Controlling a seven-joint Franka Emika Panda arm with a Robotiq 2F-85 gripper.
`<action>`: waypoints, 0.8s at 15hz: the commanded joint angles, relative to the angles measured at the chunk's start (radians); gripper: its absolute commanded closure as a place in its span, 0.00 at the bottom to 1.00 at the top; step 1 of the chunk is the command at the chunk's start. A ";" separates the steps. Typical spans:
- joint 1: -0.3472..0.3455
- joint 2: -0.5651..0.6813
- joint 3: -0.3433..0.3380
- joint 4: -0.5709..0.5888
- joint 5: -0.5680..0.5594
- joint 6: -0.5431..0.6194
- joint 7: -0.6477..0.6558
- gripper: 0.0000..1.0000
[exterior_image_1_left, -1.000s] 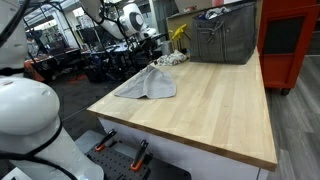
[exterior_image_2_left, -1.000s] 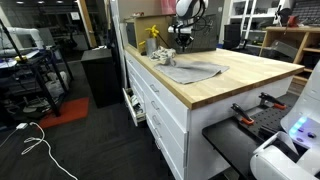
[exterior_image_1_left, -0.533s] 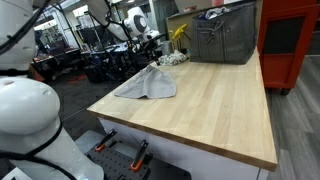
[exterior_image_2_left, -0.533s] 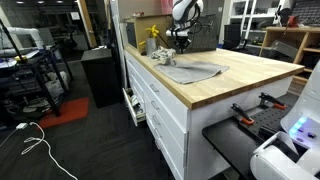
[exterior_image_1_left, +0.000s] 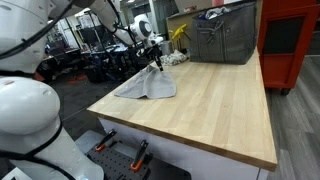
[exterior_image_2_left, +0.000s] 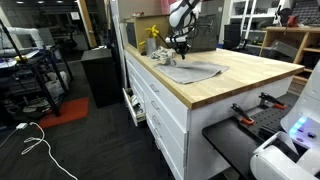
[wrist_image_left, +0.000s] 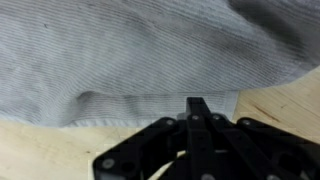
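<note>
A grey cloth (exterior_image_1_left: 148, 84) lies crumpled on the wooden worktop (exterior_image_1_left: 215, 105), near its far corner; it also shows in the other exterior view (exterior_image_2_left: 197, 70). My gripper (exterior_image_1_left: 156, 62) hangs just above the cloth's far edge, seen too in an exterior view (exterior_image_2_left: 181, 55). In the wrist view the striped grey cloth (wrist_image_left: 120, 55) fills the upper frame, and my fingers (wrist_image_left: 199, 108) are pressed together at its hem, with nothing visibly between them.
A yellow-topped object (exterior_image_1_left: 179, 35) and small items stand at the worktop's far end by a grey bin (exterior_image_1_left: 224, 38). A red cabinet (exterior_image_1_left: 290, 45) stands beside it. Drawers (exterior_image_2_left: 160, 110) run below the worktop. Lab benches and cables surround it.
The arm has come down, with a slight shift sideways, to just above the cloth's far edge.
</note>
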 joint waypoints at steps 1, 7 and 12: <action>0.010 0.050 -0.014 0.077 0.028 -0.019 0.013 1.00; 0.025 0.130 -0.044 0.160 0.017 -0.049 0.048 1.00; 0.031 0.198 -0.064 0.233 0.015 -0.101 0.059 1.00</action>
